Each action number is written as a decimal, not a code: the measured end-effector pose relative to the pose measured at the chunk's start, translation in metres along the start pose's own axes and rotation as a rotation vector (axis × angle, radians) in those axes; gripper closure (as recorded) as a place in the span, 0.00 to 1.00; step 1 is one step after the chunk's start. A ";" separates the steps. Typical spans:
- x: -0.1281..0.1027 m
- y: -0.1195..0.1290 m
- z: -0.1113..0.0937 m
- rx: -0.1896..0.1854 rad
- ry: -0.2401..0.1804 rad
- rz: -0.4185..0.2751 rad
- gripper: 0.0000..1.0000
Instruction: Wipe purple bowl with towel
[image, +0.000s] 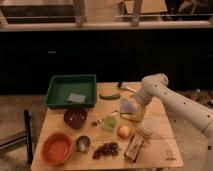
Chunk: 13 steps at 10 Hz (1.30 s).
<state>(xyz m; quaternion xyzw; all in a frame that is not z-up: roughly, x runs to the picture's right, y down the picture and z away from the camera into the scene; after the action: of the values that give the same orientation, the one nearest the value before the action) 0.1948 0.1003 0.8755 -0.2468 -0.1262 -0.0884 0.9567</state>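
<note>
The purple bowl (75, 116) stands left of the table's middle, in front of the green tray. The towel (127, 105), a pale grey-blue cloth with a pointed corner, is right of the middle, at the tip of my arm. My gripper (135, 107) is right at the towel's right edge and touches or overlaps it. It is about a bowl's width and a half to the right of the purple bowl. The white arm (165, 92) reaches in from the right.
A green tray (55, 95) with a flat grey-blue pad (76, 97) stands at the back left. An orange bowl (57, 148) and a metal cup (82, 143) are at the front left. A green vegetable (110, 96), a green cup (109, 123), a round fruit (124, 130), dark fruit (106, 149), a box (134, 148) and a white cup (146, 132) crowd the middle.
</note>
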 end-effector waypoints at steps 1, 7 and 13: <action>-0.007 -0.003 -0.004 0.020 -0.003 -0.069 0.20; -0.022 -0.018 -0.003 0.056 0.051 -0.282 0.20; -0.030 -0.032 0.008 0.054 0.086 -0.466 0.20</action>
<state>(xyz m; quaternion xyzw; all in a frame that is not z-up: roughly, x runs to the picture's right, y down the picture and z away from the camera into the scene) 0.1574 0.0800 0.8879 -0.1815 -0.1411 -0.3136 0.9213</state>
